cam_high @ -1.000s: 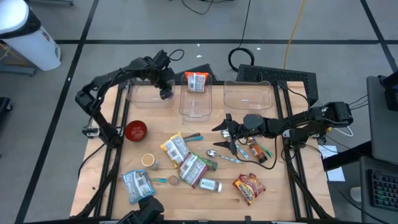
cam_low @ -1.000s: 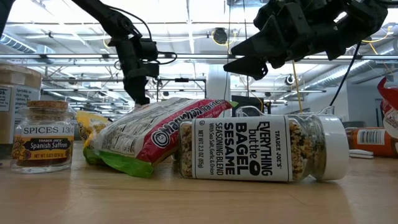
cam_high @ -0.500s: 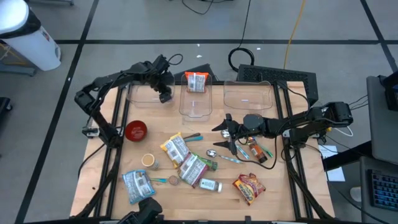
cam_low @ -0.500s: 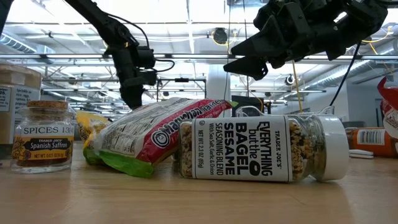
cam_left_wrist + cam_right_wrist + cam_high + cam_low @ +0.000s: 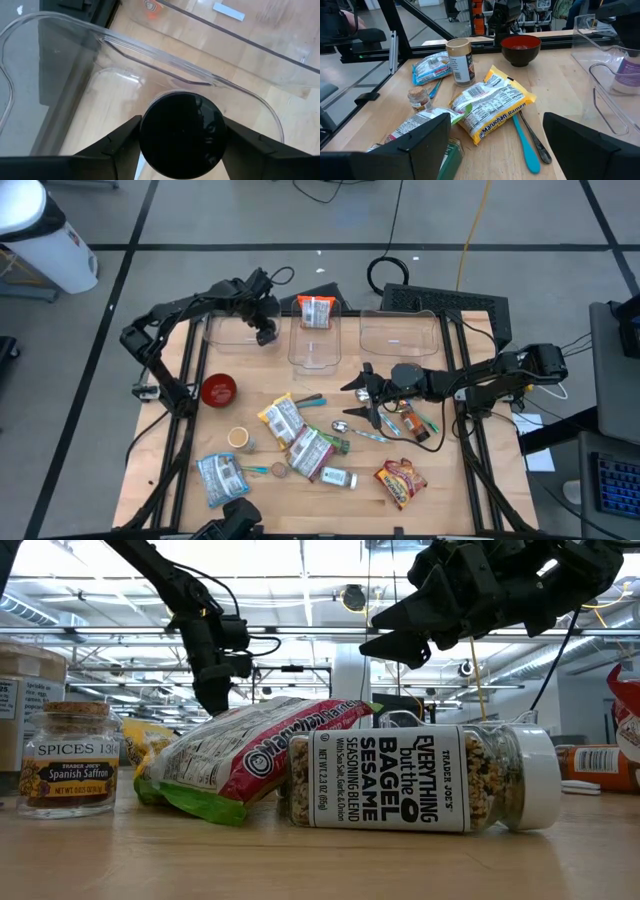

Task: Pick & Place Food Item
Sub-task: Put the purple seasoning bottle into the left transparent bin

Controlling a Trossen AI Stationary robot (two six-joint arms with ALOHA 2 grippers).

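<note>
My left gripper (image 5: 265,335) reaches down into the left clear bin (image 5: 225,330) at the table's far left. It is opening around a jar with a round black cap (image 5: 182,132) and a pale purple label (image 5: 625,75). The jar's base is hidden. My right gripper (image 5: 362,395) hovers open and level above the table's middle, nothing between its fingers. It faces the ramen packs (image 5: 492,107). A red packet (image 5: 316,311) leans upright against the far wall of the middle bin (image 5: 318,350). My left gripper is letting go of the jar's black cap (image 5: 150,135), its two fingers opening, one on each side of the round rim. The fingers come steeply from above. The jar stands upright inside the left bin; whether its base rests on the bin floor, I cannot tell.
A third clear bin (image 5: 400,332) stands at the far right. Loose on the table are ramen packs (image 5: 281,417), a blue packet (image 5: 220,475), a red bowl (image 5: 218,390), small spice jars (image 5: 240,438), a seasoning jar (image 5: 420,778), spoons (image 5: 355,430) and an orange packet (image 5: 400,482).
My left gripper has sunk a little deeper into the left bin with the jar, then begun to open.
</note>
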